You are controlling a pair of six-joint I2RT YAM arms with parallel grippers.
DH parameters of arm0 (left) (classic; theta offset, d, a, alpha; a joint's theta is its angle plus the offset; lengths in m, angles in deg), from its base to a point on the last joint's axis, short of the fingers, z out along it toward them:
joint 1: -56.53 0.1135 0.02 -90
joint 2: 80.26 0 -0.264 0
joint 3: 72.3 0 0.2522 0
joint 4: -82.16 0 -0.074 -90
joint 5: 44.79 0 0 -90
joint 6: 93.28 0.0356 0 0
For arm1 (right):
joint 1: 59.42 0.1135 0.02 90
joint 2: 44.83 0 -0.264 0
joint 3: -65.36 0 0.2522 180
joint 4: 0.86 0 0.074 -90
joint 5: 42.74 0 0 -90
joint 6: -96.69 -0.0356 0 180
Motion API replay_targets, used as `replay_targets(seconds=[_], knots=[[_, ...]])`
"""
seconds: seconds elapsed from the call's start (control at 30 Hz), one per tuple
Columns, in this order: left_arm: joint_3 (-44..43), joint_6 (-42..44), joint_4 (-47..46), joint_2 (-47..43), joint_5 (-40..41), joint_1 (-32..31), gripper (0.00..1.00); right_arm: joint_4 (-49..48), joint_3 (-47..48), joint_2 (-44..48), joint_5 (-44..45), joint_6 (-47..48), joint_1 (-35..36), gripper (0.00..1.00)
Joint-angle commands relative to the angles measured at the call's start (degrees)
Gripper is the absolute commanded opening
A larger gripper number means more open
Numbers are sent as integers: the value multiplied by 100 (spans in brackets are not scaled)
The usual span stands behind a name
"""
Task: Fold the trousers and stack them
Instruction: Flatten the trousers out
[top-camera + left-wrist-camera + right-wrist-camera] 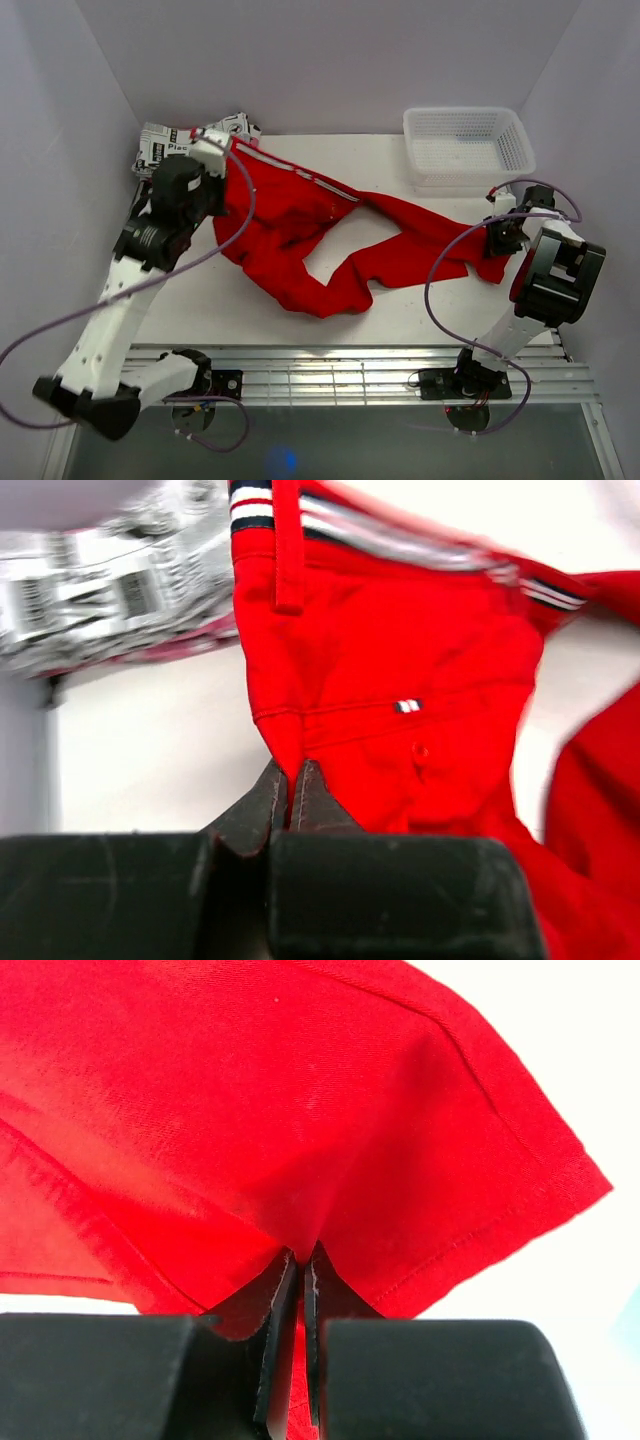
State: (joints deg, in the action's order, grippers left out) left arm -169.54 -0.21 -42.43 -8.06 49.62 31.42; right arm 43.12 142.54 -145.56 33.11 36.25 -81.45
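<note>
A: Jaws on both arms are clenched on the trousers (300, 215). The left gripper (290, 780) pinches a ridge of red cloth at the side of the seat, below the striped waistband (400, 545). The right gripper (300, 1260) pinches a leg close to its stitched hem (520, 1210).

B: Where does the garment lie?

A: It lies rumpled across the middle of the table (230, 310), with the waist held up toward the far left. One leg runs out to the right; the other curls back toward the near edge, with a patch of bare table between them. No fold is made yet.

B: Which step is that, then?

A: The opening one, I'd judge: both ends are seized, and the waist is already raised high, to draw the cloth straight before folding.

B: What does the next move call for?

A: It calls for the left arm to lay the waist down toward the near left and let go, while the right holds the leg low in place. Each pinch takes only a small bite of cloth, so a jerk could slip it free. The loose leg must also settle alongside the held one.

B: Anything close by?

A: The newspaper-print garment (165, 145) sits folded in the far-left corner, beyond the raised waist. I cannot tell whether they touch. The white basket (470, 178) stands at the far right, apart from the leg.
</note>
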Motion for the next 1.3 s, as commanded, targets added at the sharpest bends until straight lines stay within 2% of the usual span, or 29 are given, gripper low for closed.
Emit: replay_targets(seconds=[0.0, 0.13, 0.17, 0.2, 0.23, 0.3, 0.33, 0.4, 0.43, 0.47, 0.5, 0.53, 0.57, 0.67, 0.7, 0.77, 0.8, 0.9, 1.07, 1.27], knots=[[1417, -8, 404, -1119, 1488, 110, 0, 344, 206, 413, 88, 278, -22, 8], [2614, 97, 940, -1586, 1634, 690, 0, 616, 416, 537, 9, 453, -22, 8], [2722, 280, 950, -1674, 1381, 1196, 1, 721, 478, 537, 0, 471, -22, 8], [2680, 386, 1046, -1753, 1013, 1427, 4, 775, 539, 537, -9, 498, -22, 8], [2601, 518, 1151, -1701, 714, 1560, 1, 819, 653, 528, 0, 541, -13, 8], [2574, 642, 1380, -1500, 955, 1614, 5, 915, 777, 510, 53, 586, -13, 8], [2487, 590, 1564, -1186, 1105, 1622, 0, 951, 899, 467, 79, 603, -13, 8], [2495, 642, 1899, -1007, 975, 1754, 0, 995, 997, 440, 176, 682, -13, 8], [2538, 686, 1969, -963, 949, 1781, 6, 1047, 1075, 431, 193, 717, -13, 8], [2626, 747, 1987, -971, 983, 1789, 17, 1065, 1085, 431, 228, 805, -21, 8], [2661, 913, 1961, -989, 1027, 1798, 32, 1083, 1094, 457, 255, 866, -13, 8], [2644, 1019, 1961, -1032, 1027, 1816, 48, 1109, 1094, 466, 272, 919, -21, 8], [2444, 1159, 1970, -1085, 714, 1894, 76, 1127, 1085, 484, 299, 1016, -13, 8], [1672, 1766, 1987, -1060, -112, 1991, 97, 1232, 1059, 572, 343, 1367, -13, 8], [1042, 2002, 1979, -964, -820, 1992, 98, 1276, 1059, 598, 326, 1533, -4, 8], [389, 2232, 2206, -422, -1736, 1992, 98, 1503, 1155, 589, 256, 1649, -13, 8], [-50, 2268, 2225, -183, -2463, 1983, 98, 1574, 1181, 581, 203, 1702, -13, 8], [-588, 2181, 2164, 887, -3644, 1983, 98, 1671, 1217, 598, 88, 1728, -4, 8], [-1160, 2075, 1260, 2208, -4597, 1834, 98, 1786, 1217, 642, 18, 1711, -13, 8], [-2443, 1883, 1083, 3798, -5176, 1518, 98, 1891, 1234, 730, -17, 1720, -4, 8]])
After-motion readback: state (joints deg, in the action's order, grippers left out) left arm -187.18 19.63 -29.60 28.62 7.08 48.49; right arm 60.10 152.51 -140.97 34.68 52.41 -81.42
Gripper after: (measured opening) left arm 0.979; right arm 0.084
